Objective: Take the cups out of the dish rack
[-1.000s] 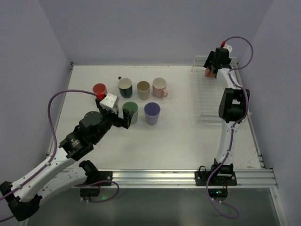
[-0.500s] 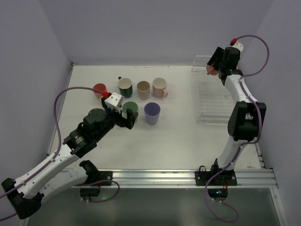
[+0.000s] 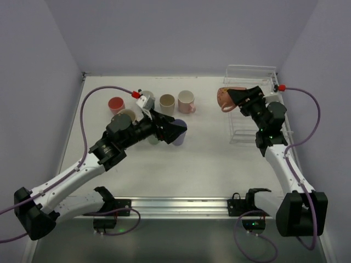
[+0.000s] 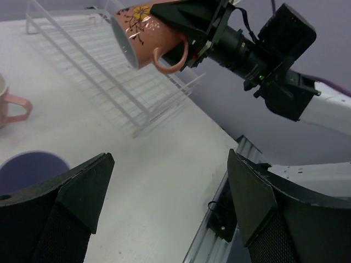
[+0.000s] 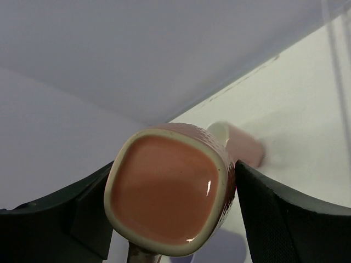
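Note:
A salmon mug [image 3: 223, 99] with a yellow flower hangs tipped on its side in the air, just left of the dish rack [image 3: 251, 118]. My right gripper [image 3: 233, 97] is shut on it. The right wrist view shows the mug's base [image 5: 170, 192] between both fingers. My left gripper [image 3: 173, 130] stands open and empty over the lavender cup [image 3: 179, 137]. In its wrist view the salmon mug [image 4: 145, 35] and the dish rack [image 4: 109, 71] lie ahead of the left gripper [image 4: 170, 197]. Red [image 3: 116, 104], cream [image 3: 128, 116], tan [image 3: 167, 101] and pink [image 3: 186, 101] cups stand on the table.
My left arm stretches across the cup group and covers the green cups. The lavender cup [image 4: 30, 167] sits close under the left finger. The rack's clear far wall [image 3: 251, 70] stands against the back wall. The metal rail [image 3: 219, 205] runs along the near edge.
My right arm has carried the salmon mug from the rack's far end up, toward the front and to the left, past the rack's side. My left arm has swung right, over the lavender cup.

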